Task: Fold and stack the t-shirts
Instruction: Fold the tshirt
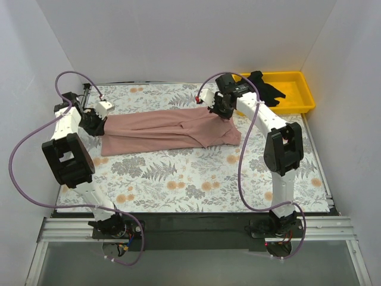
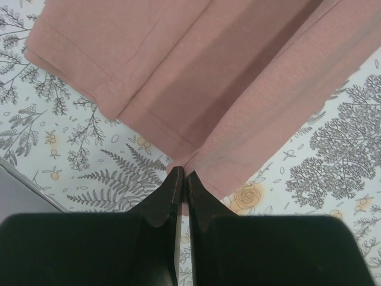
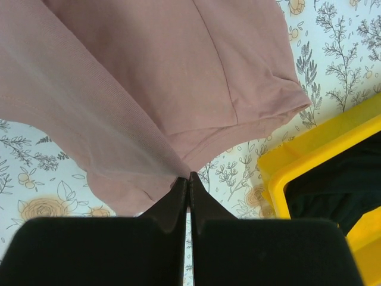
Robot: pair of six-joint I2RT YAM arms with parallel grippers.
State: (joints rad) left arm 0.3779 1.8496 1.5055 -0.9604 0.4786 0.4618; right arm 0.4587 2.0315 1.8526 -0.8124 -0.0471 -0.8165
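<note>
The dusty pink t-shirt lies as a long folded strip across the far half of the table. My left gripper is shut on its left end; the left wrist view shows the fabric pinched at the fingertips. My right gripper is shut on the shirt's far right edge, lifting it a little; the right wrist view shows the cloth stretched up to the tips. The black t-shirt lies bunched in the yellow bin and shows in the right wrist view.
The yellow plastic bin stands at the far right corner, close to my right gripper, and shows in the right wrist view. The floral table cover spreads in front of the shirt. White walls enclose the table.
</note>
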